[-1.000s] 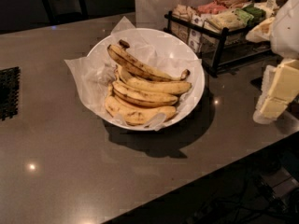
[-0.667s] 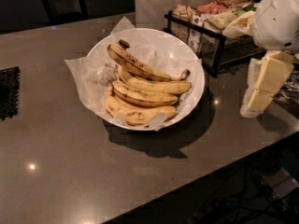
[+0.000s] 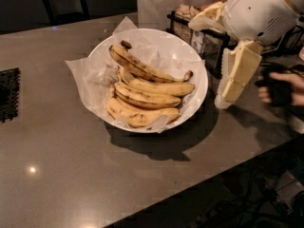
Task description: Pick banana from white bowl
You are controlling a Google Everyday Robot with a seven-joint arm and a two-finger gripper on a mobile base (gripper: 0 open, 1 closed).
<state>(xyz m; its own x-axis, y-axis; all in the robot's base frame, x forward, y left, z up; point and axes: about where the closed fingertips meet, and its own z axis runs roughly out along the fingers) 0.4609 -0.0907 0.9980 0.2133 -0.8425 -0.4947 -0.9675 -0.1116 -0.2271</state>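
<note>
The white bowl (image 3: 186,55) sits on a smooth grey countertop (image 3: 71,175) that shows a few small glints of light. The bowl is wide, round and shallow, with a glossy inside. Crinkled white paper (image 3: 83,75) lines it and sticks out past the rim in stiff, creased corners on the left and far sides.

A heap of yellow bananas fills the bowl. The banana (image 3: 142,69) lies on top along the far side of the heap. It is the longest one, a gentle arc running from upper left down to the right, its skin streaked with brown and darkening to a brown tip at the right end. Below it, the shorter bananas (image 3: 152,99) are stacked close together, matte yellow with dark flecks, curving the same way.

The gripper (image 3: 225,99) hangs to the right of the bowl, just beside its rim and above the countertop — apart from both bowl and fruit. It is a flat, cream-coloured slab with a ribbed white edge, hanging below a rounded white plastic housing. It is fully open.

Behind the gripper stands a black wire rack (image 3: 209,37) holding small packets. At the right edge is a person's bare hand (image 3: 280,87) holding a black object, and a black mesh mat (image 3: 8,94) lies at the left edge.
</note>
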